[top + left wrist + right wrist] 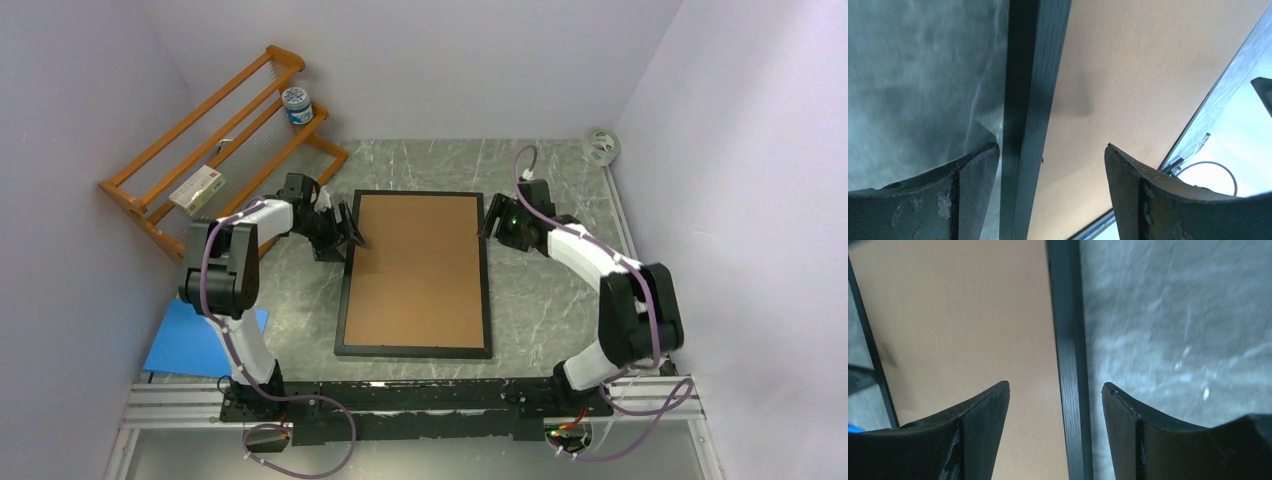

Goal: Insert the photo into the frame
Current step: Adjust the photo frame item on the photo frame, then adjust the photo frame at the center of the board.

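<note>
Brown backing board (420, 265) up in the frame (415, 352) lying flat on the desk (560, 310), photo hidden, likely beneath: lift both pairs of jaws, spread astride its long sides, straight up without nudging, then press the board flush.

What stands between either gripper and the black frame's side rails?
Nothing visible. The left gripper and right gripper, both open, each straddle a rail of the frame; a brown backing board fills it.
</note>
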Tool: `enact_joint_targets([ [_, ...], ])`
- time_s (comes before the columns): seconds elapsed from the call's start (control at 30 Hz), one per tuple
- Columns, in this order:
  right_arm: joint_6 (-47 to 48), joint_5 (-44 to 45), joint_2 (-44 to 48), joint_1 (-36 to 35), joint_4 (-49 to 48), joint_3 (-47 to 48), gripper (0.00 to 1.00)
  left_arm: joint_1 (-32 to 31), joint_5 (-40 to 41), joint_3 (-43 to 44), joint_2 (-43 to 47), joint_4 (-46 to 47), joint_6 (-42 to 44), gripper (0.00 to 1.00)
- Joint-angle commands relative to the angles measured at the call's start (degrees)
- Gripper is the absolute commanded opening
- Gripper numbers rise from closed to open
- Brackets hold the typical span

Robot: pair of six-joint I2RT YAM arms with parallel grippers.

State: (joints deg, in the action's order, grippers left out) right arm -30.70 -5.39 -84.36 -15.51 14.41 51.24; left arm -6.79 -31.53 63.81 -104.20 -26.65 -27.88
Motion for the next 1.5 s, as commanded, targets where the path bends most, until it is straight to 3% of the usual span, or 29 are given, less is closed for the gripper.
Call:
enact_joint_targets([
  [0.0,-6.2,-2.3,-7.3,5.1,-5.4,6.9,0.72,-0.1,2.0,6.9,-5.1,1.8,1.6,0.82],
  [0.23,-7.0,-11.5,-16.5,8.6,-6.9,12.1,0.73,-0.4,-2.7,18.6,-15.3,2.0,2.4,0.80],
  [0.5,-10.8,-22.5,-17.5,10.4,-14.0,4.9,0.78,-2.9,-10.7,28.6,-23.0,4.5,2.1,0.76],
  [0.77,-11.2,-26.0,-12.6,10.9,-14.2,-3.0,0.81,-6.8,-10.6,38.4,-30.3,4.7,-0.1,0.75],
  [0.97,-14.7,-35.2,-4.8,8.8,-25.5,-12.4,0.78,-9.7,-12.0,42.3,-34.0,8.4,-2.8,0.75],
  [1.27,-8.6,-30.8,8.3,2.0,-16.5,-19.1,0.78,-13.8,-11.2,45.4,-37.3,8.9,-3.6,0.75],
  [1.47,-6.9,-16.7,18.5,2.1,-1.7,-19.0,0.79,-13.8,-6.6,46.7,-35.3,4.0,-0.7,0.77],
])
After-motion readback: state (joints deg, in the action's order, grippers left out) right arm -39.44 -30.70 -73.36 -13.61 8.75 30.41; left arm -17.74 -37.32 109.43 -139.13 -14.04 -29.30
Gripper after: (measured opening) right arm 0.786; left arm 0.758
